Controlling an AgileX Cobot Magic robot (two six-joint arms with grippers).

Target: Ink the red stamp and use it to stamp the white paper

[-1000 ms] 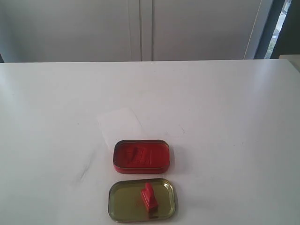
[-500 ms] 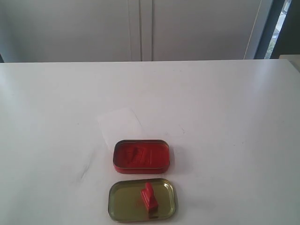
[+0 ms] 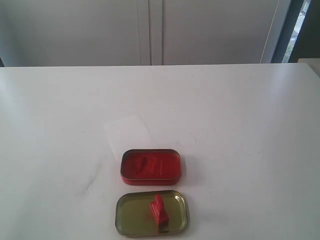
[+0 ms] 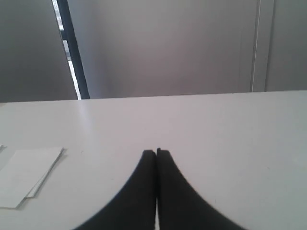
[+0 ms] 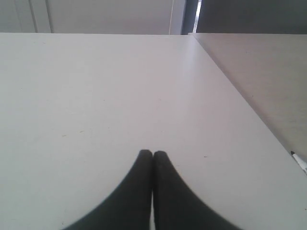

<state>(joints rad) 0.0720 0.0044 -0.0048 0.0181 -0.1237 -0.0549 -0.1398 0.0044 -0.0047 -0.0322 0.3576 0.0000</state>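
Observation:
The small red stamp (image 3: 159,211) stands inside a gold tin lid (image 3: 131,216) near the table's front edge. Just behind the lid lies the red tin (image 3: 150,167) with its red ink pad. The white paper (image 3: 127,131) lies flat on the table behind the tin, slightly to the left. Neither arm shows in the exterior view. In the left wrist view my left gripper (image 4: 156,152) is shut and empty above bare table. My right gripper (image 5: 152,153) is likewise shut with nothing between its fingers.
The white table (image 3: 240,125) ends at a pale wall with cabinet doors behind it. In the left wrist view white sheets (image 4: 26,175) lie off to one side. The right wrist view shows the table's side edge (image 5: 249,115) and a pen tip (image 5: 300,162).

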